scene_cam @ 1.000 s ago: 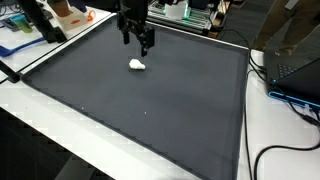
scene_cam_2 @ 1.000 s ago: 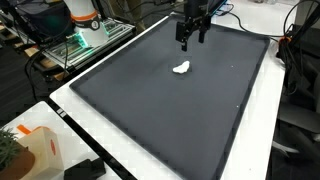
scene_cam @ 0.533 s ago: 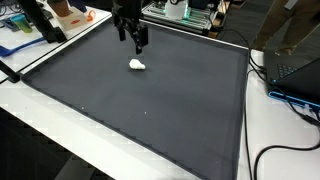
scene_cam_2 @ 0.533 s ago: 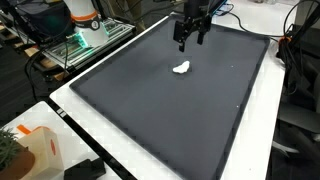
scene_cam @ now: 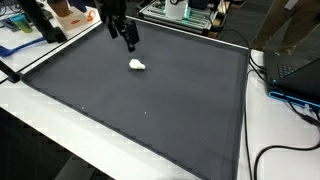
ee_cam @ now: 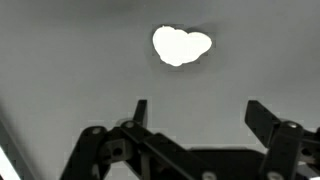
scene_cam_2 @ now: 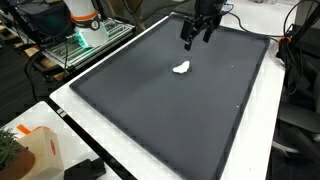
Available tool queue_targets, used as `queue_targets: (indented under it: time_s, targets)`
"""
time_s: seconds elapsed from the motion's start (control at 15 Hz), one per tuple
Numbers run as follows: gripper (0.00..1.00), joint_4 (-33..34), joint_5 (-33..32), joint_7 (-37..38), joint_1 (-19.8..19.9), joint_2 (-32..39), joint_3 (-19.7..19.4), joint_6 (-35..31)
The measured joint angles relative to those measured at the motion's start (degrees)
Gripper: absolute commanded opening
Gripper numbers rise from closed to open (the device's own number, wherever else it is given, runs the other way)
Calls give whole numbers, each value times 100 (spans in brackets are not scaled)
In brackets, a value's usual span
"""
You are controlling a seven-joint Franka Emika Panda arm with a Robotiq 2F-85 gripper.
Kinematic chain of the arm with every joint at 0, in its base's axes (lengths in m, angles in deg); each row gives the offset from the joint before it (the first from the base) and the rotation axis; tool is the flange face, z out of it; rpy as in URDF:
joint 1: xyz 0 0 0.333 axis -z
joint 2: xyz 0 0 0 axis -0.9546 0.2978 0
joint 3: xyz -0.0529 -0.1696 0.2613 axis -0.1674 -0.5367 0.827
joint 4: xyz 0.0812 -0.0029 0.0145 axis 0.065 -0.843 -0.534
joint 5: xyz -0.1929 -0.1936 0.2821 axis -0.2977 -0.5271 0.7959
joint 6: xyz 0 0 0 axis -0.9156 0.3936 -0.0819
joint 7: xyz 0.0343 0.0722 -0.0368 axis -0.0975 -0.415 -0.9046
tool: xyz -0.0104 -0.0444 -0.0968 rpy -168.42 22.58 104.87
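Observation:
A small white lumpy object [scene_cam: 137, 65] [scene_cam_2: 181, 68] lies on the dark grey mat [scene_cam: 150, 110] [scene_cam_2: 170, 110], toward its far end. My gripper [scene_cam: 130, 42] [scene_cam_2: 190, 41] hangs above the mat, beyond the white object and apart from it. In the wrist view the white object [ee_cam: 181, 46] shows ahead of the gripper [ee_cam: 198, 112], whose two black fingers stand wide apart and open with only bare mat between them.
A white table rim [scene_cam: 30, 110] frames the mat. Cables [scene_cam: 290, 95] and a laptop lie at one side. A metal rack [scene_cam_2: 75, 45] with an orange-and-white item stands off the mat; an orange-marked box [scene_cam_2: 35, 150] sits at a near corner.
The gripper has drifted sideways along the mat's far end, away from the white object, tilting a little. Its jaws stayed open. The white object has not moved.

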Motion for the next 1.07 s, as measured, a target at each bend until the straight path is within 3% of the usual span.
queue_targets:
  time_s: [0.33,0.73,1.07]
  targets:
    - [100,731,192,-433,281,449,57,790]
    - [100,943,297,-443,335,574,62,941]
    - [100,1646,611,-509,542,952,73,1489]
